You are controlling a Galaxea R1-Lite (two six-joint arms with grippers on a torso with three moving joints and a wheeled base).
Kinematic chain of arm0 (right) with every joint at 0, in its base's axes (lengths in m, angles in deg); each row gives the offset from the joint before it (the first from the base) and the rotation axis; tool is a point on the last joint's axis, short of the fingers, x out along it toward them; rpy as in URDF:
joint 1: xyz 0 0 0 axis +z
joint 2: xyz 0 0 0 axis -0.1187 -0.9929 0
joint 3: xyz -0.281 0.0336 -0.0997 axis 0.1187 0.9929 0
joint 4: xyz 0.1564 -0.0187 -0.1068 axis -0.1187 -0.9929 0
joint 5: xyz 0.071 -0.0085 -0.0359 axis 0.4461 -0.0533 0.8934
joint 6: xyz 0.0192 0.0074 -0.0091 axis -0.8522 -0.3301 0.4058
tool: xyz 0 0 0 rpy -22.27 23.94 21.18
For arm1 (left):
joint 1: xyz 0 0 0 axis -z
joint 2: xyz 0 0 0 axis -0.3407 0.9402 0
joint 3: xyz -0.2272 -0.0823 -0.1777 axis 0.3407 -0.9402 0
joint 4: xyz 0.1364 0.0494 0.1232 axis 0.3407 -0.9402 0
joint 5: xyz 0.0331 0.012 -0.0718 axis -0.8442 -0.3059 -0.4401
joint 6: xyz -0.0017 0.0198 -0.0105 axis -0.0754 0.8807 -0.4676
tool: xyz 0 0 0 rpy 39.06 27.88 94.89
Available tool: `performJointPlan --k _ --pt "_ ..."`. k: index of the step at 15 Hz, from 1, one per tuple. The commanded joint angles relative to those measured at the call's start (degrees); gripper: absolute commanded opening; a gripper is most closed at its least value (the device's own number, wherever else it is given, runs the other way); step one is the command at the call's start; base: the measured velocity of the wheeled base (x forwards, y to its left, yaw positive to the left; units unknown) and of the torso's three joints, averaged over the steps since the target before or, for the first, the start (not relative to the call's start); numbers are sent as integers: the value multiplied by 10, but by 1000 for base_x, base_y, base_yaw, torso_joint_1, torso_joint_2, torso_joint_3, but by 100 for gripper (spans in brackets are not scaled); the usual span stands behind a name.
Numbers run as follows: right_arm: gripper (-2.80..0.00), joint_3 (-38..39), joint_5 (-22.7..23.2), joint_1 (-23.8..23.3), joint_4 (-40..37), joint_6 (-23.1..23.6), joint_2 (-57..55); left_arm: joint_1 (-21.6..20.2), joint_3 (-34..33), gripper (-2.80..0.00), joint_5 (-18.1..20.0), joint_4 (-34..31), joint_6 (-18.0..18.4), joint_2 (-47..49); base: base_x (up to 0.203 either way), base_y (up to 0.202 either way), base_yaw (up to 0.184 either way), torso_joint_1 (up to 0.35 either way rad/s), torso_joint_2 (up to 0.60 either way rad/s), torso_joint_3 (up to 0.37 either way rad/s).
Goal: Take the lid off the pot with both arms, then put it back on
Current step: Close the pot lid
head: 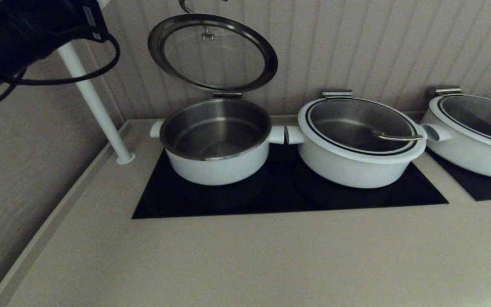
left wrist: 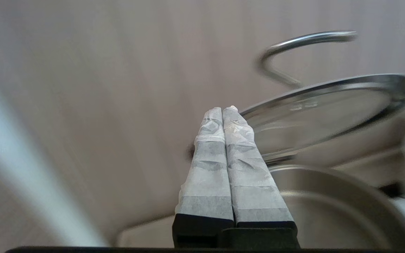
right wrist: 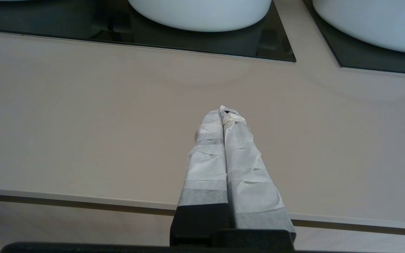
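The pot, white with a steel inside, stands open at the left of the black cooktop. Its lid is tipped up on a rear hinge and stands almost upright against the wall, with nothing touching it. My left arm is high at the far left. My left gripper is shut and empty, its taped tips lined up with the lid's rim above the pot. My right gripper is shut and empty, low over the counter near its front edge, out of the head view.
Two wider white pots with their lids on stand to the right. A white slanted pole rises from the counter left of the pot. The ribbed wall is close behind. The counter's front edge lies below the right gripper.
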Motion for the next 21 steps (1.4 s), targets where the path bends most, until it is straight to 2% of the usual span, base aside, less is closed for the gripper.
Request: performJointPlan --k 1,6,11,14,21 --pt "-280 0 0 0 0 0 0 2 18 -280 37 1 0 19 0 0 0 0 0 0" --pt "-280 0 0 0 1 0 1 3 92 -280 51 -8 3 72 0 0 0 0 0 0" --pt "-280 0 0 0 0 0 0 3 238 -280 52 -66 3 150 0 0 0 0 0 0" --pt "-280 0 0 0 0 0 0 6 290 -280 52 -89 4 191 0 0 0 0 0 0" --pt "-280 0 0 0 0 0 0 17 293 -280 52 -90 4 212 0 0 0 0 0 0"
